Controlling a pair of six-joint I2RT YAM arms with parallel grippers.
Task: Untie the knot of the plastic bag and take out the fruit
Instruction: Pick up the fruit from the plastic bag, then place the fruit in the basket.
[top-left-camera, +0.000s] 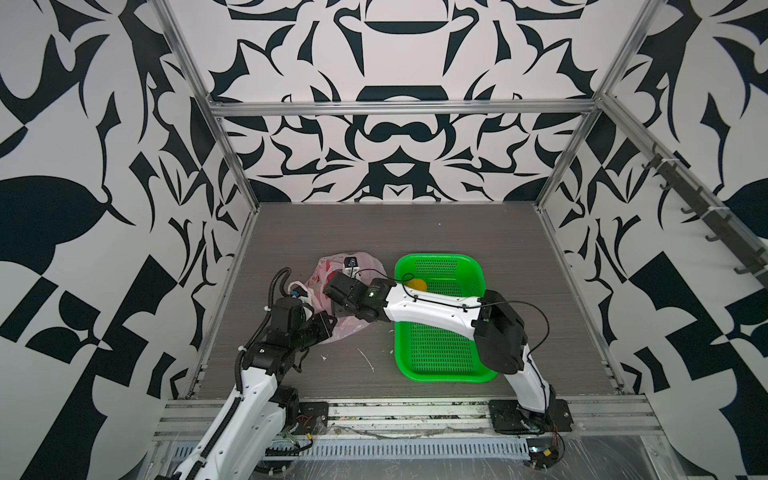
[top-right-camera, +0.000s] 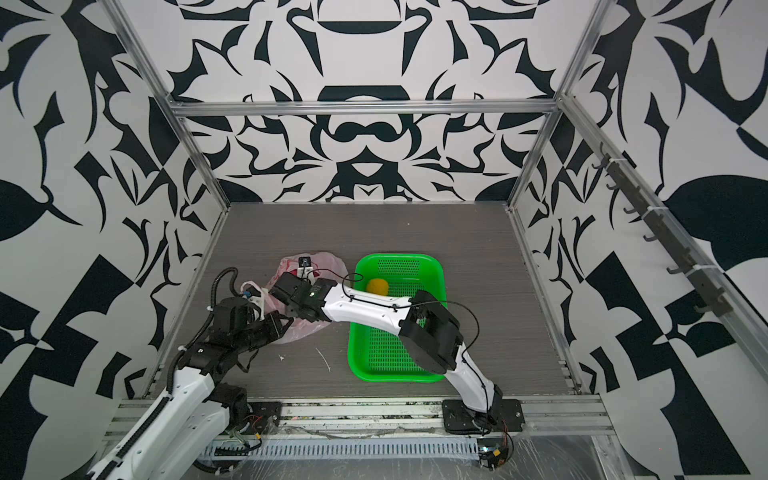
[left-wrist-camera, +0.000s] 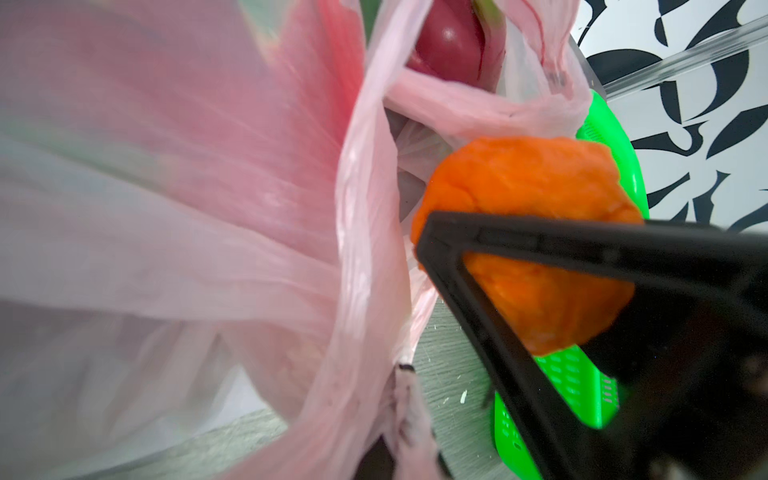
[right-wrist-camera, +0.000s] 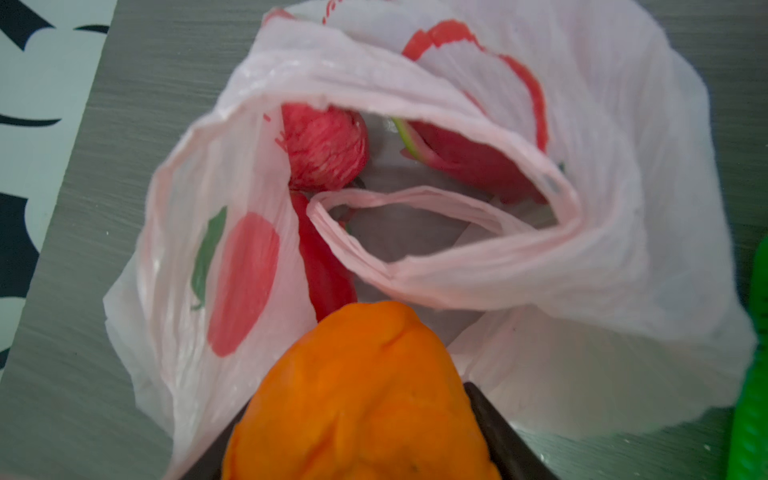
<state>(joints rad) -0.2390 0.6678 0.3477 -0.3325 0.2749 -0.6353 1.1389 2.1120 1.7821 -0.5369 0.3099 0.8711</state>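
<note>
While my right gripper (right-wrist-camera: 357, 432) clamps the orange (right-wrist-camera: 357, 374), jaws partly spread, near the bag's (top-left-camera: 365, 266) open mouth, my left gripper (top-left-camera: 328, 323) pinches bag plastic, fully closed.

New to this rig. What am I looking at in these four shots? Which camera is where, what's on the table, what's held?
This is a robot with a left arm and a right arm, each ending in a two-finger gripper. Two pictures come from one overhead stereo camera and look nearly identical. The other two come from a camera on each arm's wrist. On the grey table sit a pink plastic bag, already open, and a green basket with one yellow fruit inside. The right gripper is closed on an orange fruit at the bag's mouth. The left gripper is shut, pinching the bag's edge. Inside the bag are a round, rough-skinned red fruit, a long red one and dragon fruit.
</note>
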